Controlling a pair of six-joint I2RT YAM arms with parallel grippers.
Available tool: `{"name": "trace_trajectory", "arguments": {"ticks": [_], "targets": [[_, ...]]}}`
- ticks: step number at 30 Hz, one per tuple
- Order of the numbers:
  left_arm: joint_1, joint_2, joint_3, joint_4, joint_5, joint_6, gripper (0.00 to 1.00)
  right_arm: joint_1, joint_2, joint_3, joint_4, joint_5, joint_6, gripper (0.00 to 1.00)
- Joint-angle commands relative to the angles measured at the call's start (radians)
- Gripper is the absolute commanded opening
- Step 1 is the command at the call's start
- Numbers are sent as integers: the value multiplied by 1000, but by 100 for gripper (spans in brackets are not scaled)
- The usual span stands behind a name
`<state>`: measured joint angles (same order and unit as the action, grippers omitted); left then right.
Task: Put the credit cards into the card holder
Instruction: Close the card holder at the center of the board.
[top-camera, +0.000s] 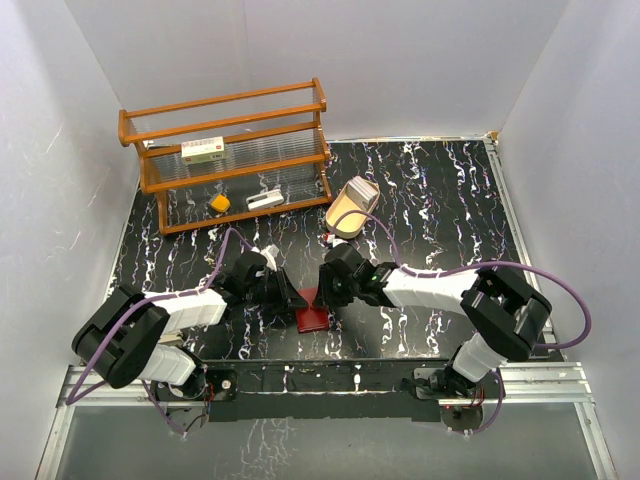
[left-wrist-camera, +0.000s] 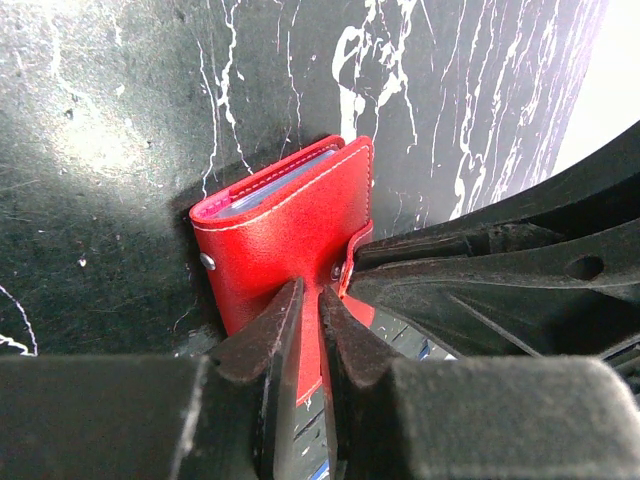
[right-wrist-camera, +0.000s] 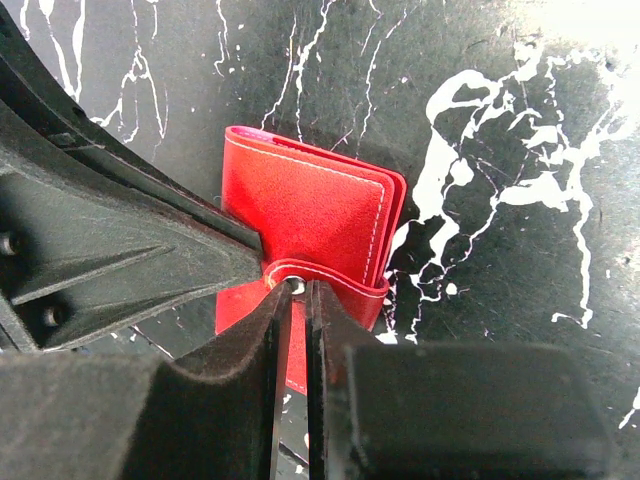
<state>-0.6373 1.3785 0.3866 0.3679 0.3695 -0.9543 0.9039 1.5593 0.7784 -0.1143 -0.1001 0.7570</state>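
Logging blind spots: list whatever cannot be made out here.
Top view: dark-red leather-like folding wallet mostly under the left gripper and right gripper.
Left wrist: pale edges inside it, cards or pocket lining; the cover hides which.
Right wrist: whether that gripper pinches the snap tab; fingertips cover it.
Top view: label on the white box, too small.

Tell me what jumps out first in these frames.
The red wallet at the table's near middle, pinched from both sides: the left gripper and right gripper are both shut on it. Behind, a wooden rack stands at the back left, with a tan tray just right of it.
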Motion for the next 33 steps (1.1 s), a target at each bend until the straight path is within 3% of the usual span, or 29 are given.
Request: {"name": "trace_trajectory", "arguments": {"ticks": [1, 33], "targets": [[-2, -4, -32, -44, -36, 12, 13, 10, 20, 47, -94, 68, -38, 10], [-5, 27, -11, -47, -34, 6, 14, 10, -82, 52, -52, 105, -30, 15]]}}
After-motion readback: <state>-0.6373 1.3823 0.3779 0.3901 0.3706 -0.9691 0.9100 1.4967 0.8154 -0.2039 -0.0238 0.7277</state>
